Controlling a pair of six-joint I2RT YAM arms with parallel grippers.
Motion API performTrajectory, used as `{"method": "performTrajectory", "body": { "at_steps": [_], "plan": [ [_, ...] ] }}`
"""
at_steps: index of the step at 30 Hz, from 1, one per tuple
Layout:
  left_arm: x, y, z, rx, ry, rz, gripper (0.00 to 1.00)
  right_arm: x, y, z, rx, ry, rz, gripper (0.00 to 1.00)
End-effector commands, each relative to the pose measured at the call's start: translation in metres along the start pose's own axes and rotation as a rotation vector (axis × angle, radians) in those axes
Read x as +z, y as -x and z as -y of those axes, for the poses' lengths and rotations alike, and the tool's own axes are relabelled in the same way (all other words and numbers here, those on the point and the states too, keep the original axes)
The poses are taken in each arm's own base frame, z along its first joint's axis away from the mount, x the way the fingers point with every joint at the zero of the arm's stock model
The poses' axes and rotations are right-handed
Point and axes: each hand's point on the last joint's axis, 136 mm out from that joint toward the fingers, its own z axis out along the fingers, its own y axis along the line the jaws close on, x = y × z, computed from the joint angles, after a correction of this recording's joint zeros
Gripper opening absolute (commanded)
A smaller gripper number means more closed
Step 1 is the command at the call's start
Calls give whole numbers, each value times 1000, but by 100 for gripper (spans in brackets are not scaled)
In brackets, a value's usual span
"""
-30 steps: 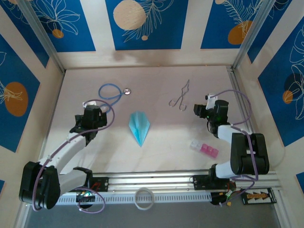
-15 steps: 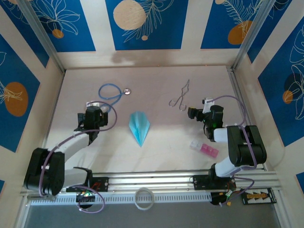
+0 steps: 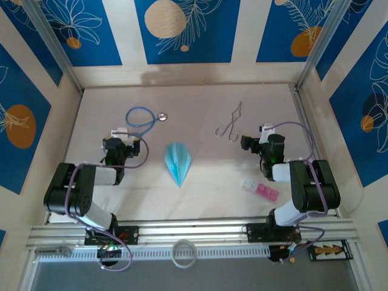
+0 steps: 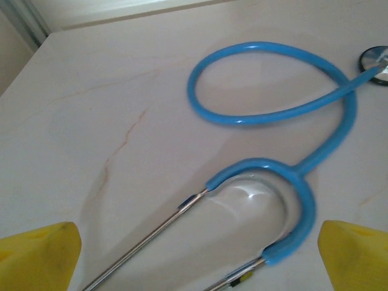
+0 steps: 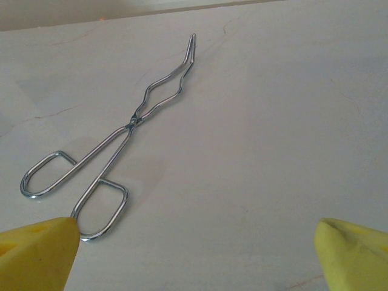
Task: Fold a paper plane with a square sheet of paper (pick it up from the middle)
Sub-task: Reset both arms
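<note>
Table (image 3: 212,173) overhead bears the paper plane (image 3: 177,162); wrist views add stethoscope (image 4: 305,197), tongs (image 5: 134,118).

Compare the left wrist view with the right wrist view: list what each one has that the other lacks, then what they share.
Left wrist view: a blue-tubed stethoscope lying looped, its chest piece at the right edge. Right wrist view: metal tongs lying flat, tips pointing away. Shared: the pale veined tabletop and yellow fingertips in the bottom corners, jaws wide open.
</note>
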Motion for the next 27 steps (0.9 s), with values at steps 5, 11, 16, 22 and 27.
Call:
{"method": "performTrajectory", "body": {
  "at_steps": [5, 11, 16, 22, 27],
  "plan": [
    [-3, 19, 4, -40, -48, 109, 100, 0, 12, 0, 1, -8, 42, 99],
    [-3, 19, 5, -40, -51, 107, 100, 0, 13, 0, 0, -8, 44, 99],
    [-3, 19, 4, -40, -49, 109, 100, 0, 13, 0, 0, -9, 45, 99],
    [-3, 20, 4, -41, -48, 111, 100, 0, 13, 0, 0, -9, 44, 99],
    [-3, 20, 5, -40, -49, 112, 100, 0, 13, 0, 1, -7, 44, 99]
  ]
}}
